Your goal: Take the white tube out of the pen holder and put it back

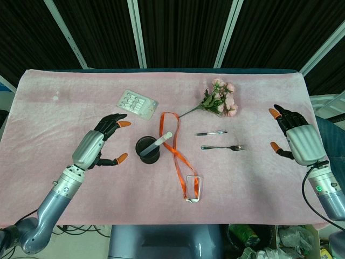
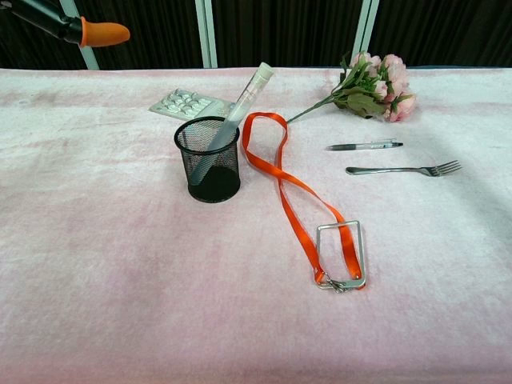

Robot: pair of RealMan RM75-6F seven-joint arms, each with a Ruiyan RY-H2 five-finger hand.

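A black mesh pen holder stands near the middle of the pink cloth. The white tube leans inside it, its top tilted up and to the right. My left hand hovers to the left of the holder, fingers spread and holding nothing; only an orange fingertip of it shows in the chest view. My right hand is far off at the table's right edge, fingers apart and empty.
An orange lanyard with a clear badge holder lies right of the pen holder. A pill blister pack lies behind the pen holder; a pink flower bunch, a pen and a fork lie farther right.
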